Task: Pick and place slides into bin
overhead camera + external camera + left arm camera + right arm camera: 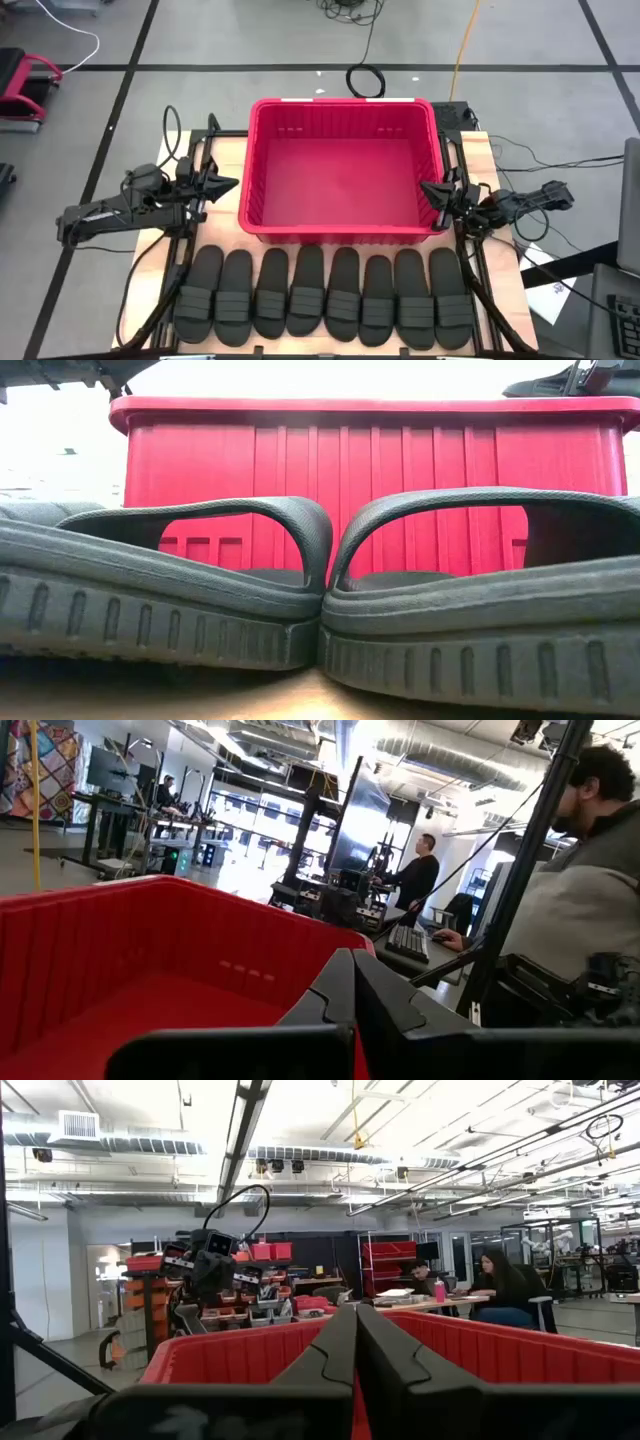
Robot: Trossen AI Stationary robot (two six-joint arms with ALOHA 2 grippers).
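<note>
The red bin (340, 170) stands at the table's far middle; nothing shows inside it. Several black slides (325, 295) lie side by side in a row along the near edge, soles down. Two of them fill the low view (320, 600) in front of the bin (370, 480). My left gripper (232, 184) is shut and empty at the bin's left wall. My right gripper (428, 188) is shut and empty at the bin's right wall. Both wrist views look over the bin's rim (150, 910) (500, 1345).
Dark frame rails and cables run along both table sides (185, 250) (480, 270). People sit and stand at desks in the room beyond the table (590, 870) (505, 1285). Bare wood shows between the bin and the slides (340, 243).
</note>
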